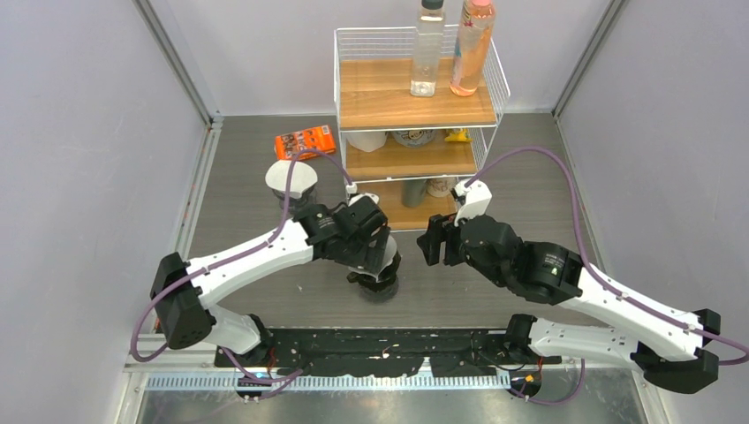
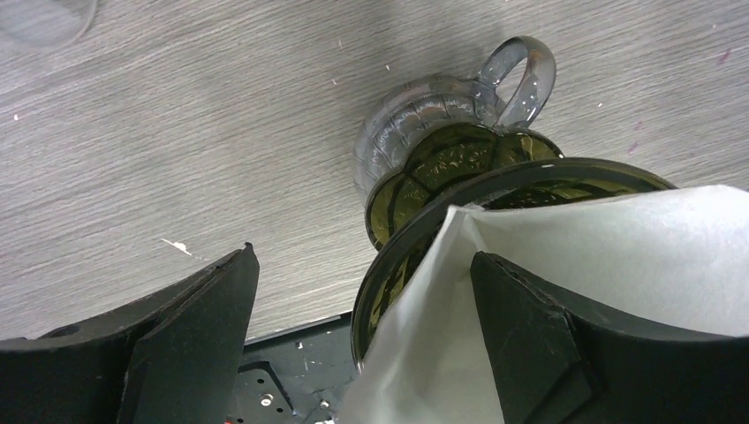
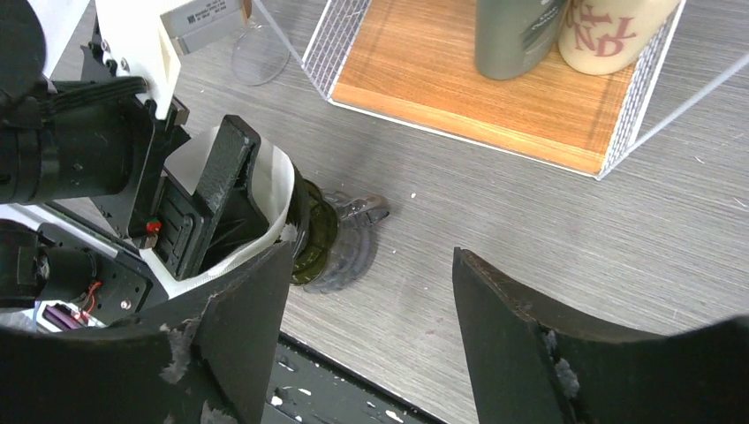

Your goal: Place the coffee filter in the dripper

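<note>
The left pincer [image 1: 378,265] hangs over the dripper [image 1: 382,287] on the counter [image 1: 256,177] in the top view. The right pincer [image 1: 433,240] is just beside it, jaws apart. From the left wrist, its fingers [image 2: 177,344] are spread wide, one inside the white filter [image 2: 636,256], which sits in the dripper's dark rim. From the right wrist, the filter rises above that rim, and the right pincer holds nothing.

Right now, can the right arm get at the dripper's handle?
Probably yes. The right claw is open with only bare table between it and the handle; the left claw sits over the filter instead.
</note>
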